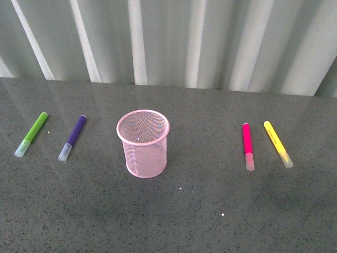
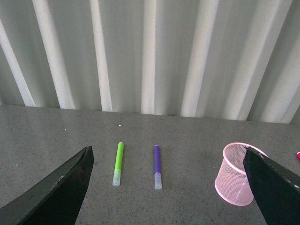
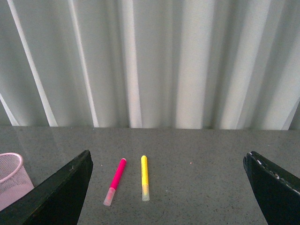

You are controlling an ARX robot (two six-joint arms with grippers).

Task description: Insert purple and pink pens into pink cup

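- Jaws spread wide, empty, on left gripper (image 2: 167,152) and right gripper (image 3: 168,154).
- Lying flat: purple pen (image 1: 73,137) left of pink cup (image 1: 143,142), pink pen (image 1: 247,146) right of it, both well apart from it.
- Pink cup upright, looks empty: nothing done, both insertions left.

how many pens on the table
4, none apparently hidden: green pen far left, purple pen beside it, left of the pink cup; pink pen then yellow pen on its right.
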